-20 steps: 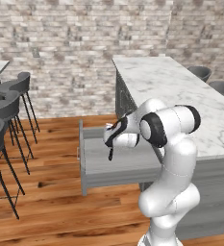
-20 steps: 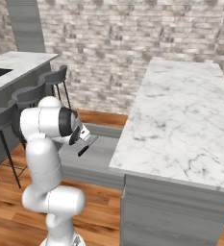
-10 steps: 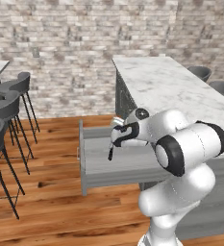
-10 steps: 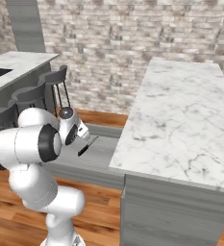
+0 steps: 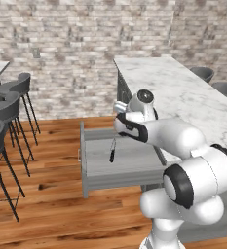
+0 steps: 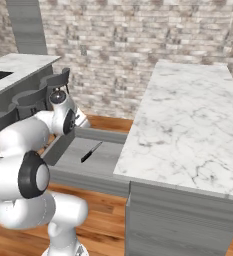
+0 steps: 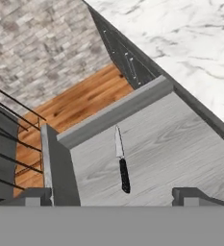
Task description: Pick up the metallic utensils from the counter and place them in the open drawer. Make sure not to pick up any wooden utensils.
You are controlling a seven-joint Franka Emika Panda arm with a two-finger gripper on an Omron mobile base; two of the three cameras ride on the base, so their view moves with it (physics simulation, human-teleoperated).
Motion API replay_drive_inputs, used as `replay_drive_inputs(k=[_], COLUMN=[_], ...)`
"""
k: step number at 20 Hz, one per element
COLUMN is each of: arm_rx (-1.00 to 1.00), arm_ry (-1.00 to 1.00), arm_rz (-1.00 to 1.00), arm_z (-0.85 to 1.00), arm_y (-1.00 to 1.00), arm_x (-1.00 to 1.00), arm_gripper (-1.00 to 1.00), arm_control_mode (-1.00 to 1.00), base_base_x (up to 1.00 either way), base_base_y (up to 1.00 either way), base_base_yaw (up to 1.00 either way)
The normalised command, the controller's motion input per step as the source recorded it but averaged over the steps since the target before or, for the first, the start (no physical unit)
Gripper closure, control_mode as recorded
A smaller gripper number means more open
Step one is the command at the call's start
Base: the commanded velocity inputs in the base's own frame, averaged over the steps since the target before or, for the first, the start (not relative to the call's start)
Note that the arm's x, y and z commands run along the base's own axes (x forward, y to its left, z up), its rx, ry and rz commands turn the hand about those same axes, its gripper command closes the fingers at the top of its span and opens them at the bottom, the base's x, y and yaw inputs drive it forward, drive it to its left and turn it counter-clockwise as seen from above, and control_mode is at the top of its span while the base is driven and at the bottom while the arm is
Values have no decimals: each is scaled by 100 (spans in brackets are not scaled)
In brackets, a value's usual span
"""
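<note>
Knife: you see the knife (image 7: 121, 163) with its black handle lying flat on the drawer floor, silver blade pointing toward the drawer's far wall; it shows too in the left base view (image 5: 112, 150) and the right base view (image 6: 91, 151).
Drawer: the drawer (image 5: 134, 174) stands pulled out from the grey cabinets beside the desk, and the knife lies apart from its walls.
Jaws: your gripper (image 7: 113, 194) hangs above the drawer with the jaws spread wide and nothing between them; the two fingertips (image 7: 32, 194) sit to either side of the knife's handle end, clear of it.
Arm: the wrist reaches over the drawer from your base's side.
Desk: the white marble desk (image 6: 188, 120) runs along the drawer's side; you cannot make out any cutlery on the part that shows.
Writing: no brand, label or lettering is legible anywhere.
Surroundings: dark stools (image 5: 8, 112) stand on the wooden floor (image 5: 47, 209), with a brick wall (image 5: 76, 48) behind.
</note>
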Motion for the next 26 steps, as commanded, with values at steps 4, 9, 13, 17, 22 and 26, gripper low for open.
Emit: replay_drive_inputs(k=[4, 9, 13, 17, 22, 26], arm_rx=[0, 0, 0, 1, 6, 0], arm_ry=[0, 15, 8, 0, -10, -17], arm_rz=[0, 0, 0, 0, 0, 0], arm_z=[100, 100, 60, 5, 2, 16], arm_y=[-13, -21, -22, -28, -21, -3], arm_x=[-8, -25, -69, -100, -100, -100], arm_gripper=[-100, -100, -100, -100, -100, -100], arm_control_mode=[-100, -100, -100, -100, -100, -100], base_base_x=[0, 0, 0, 0, 0, 0], base_base_y=[0, 0, 0, 0, 0, 0], base_base_yaw=[0, 0, 0, 0, 0, 0])
